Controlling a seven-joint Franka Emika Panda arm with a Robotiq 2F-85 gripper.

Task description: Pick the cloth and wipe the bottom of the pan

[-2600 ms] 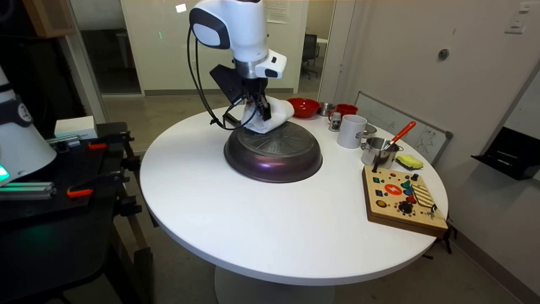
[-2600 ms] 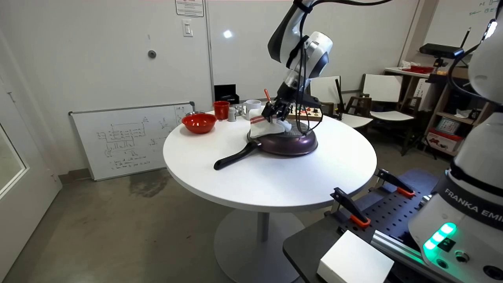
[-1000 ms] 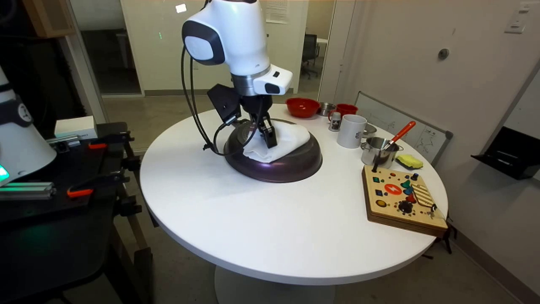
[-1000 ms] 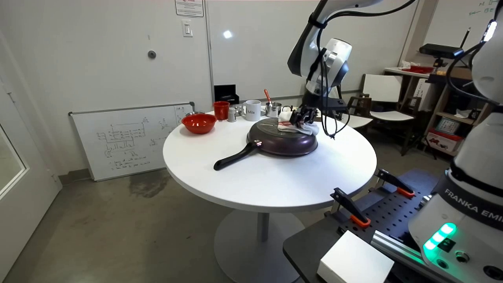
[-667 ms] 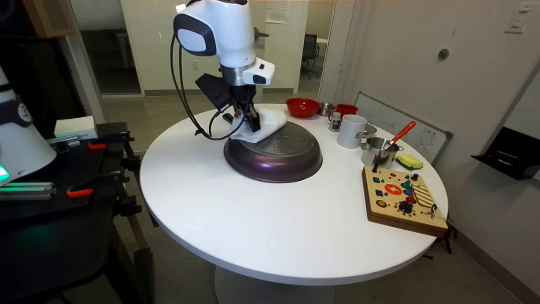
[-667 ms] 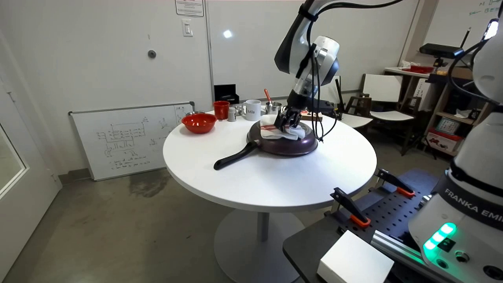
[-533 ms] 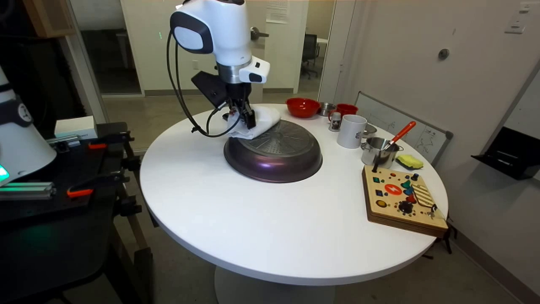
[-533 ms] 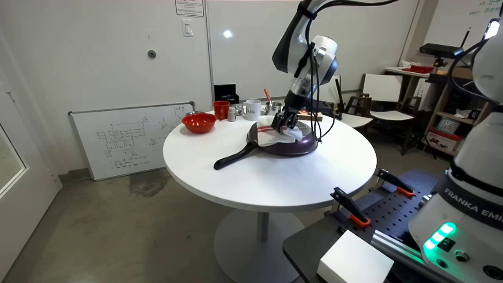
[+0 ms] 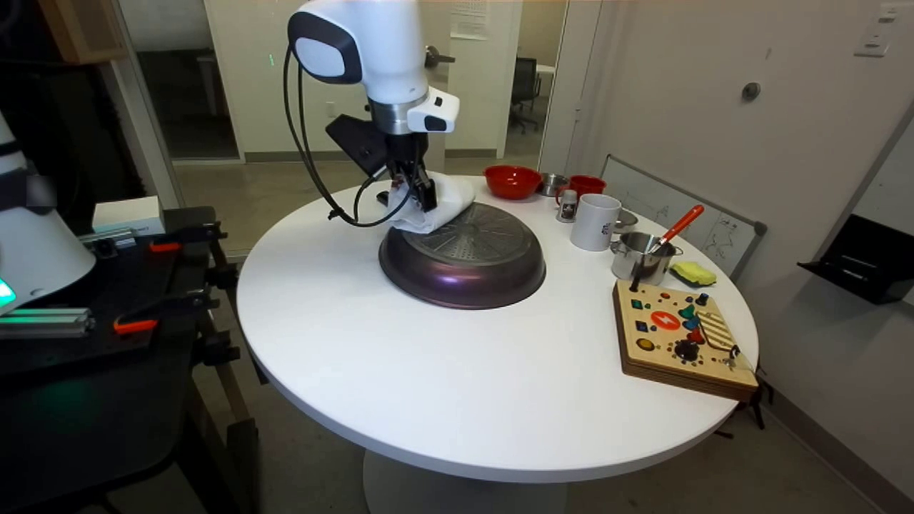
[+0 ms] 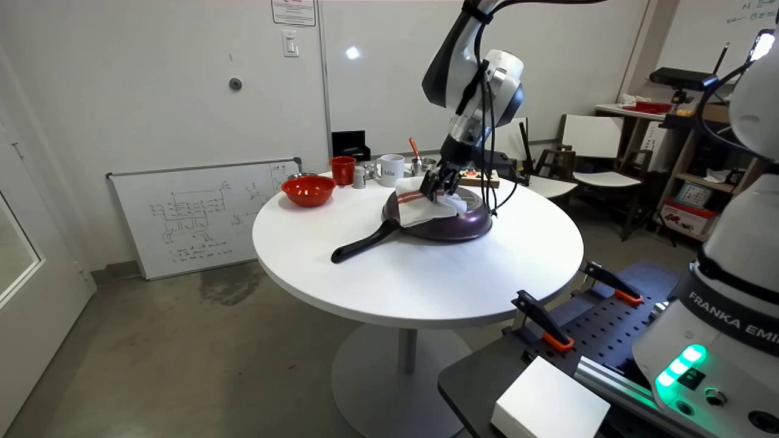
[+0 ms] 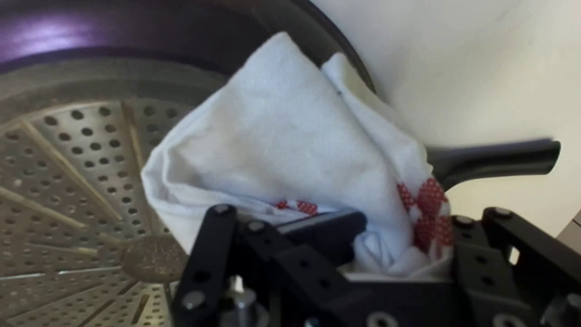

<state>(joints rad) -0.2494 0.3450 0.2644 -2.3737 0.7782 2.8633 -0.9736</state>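
The jaws pinch a bunched fold of the cloth (image 11: 290,145). The cloth lies over the edge of the inverted pan (image 9: 471,275) nearest its handle (image 10: 365,243); the pan rests on the bench (image 9: 428,385). Step in hand, by judgement: wiping the bottom (image 9: 489,235). Next move: open the jaws and let go of the cloth.
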